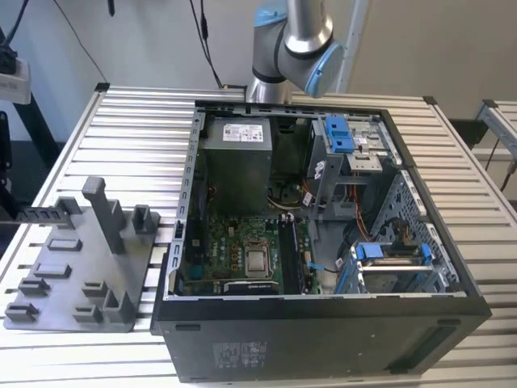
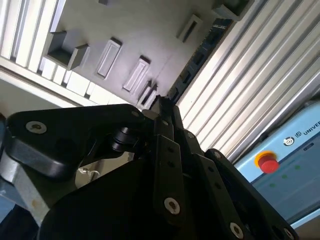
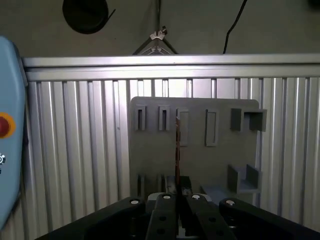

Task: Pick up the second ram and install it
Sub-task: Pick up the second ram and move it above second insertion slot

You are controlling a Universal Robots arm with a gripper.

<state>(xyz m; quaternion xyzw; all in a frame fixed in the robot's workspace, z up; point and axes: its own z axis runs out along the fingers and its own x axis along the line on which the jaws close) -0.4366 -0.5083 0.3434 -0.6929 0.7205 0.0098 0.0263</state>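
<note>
Second ram [image 1: 48, 214] held in the jaws above the grey fixture [image 1: 129, 263]. End effector [image 3: 178, 190] above the fixture, clenched on the ram. Risk: a slight lateral offset could knock or skew the thin ram in the jaws.

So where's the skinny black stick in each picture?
Exterior view: the second ram sits near that view's left edge, by the grey fixture plate.
First wrist view: thin edge-on strip sticking out from the jaws.
Second wrist view: dark strip past the jaws.
Shared landmark: the grey fixture plate.
</note>
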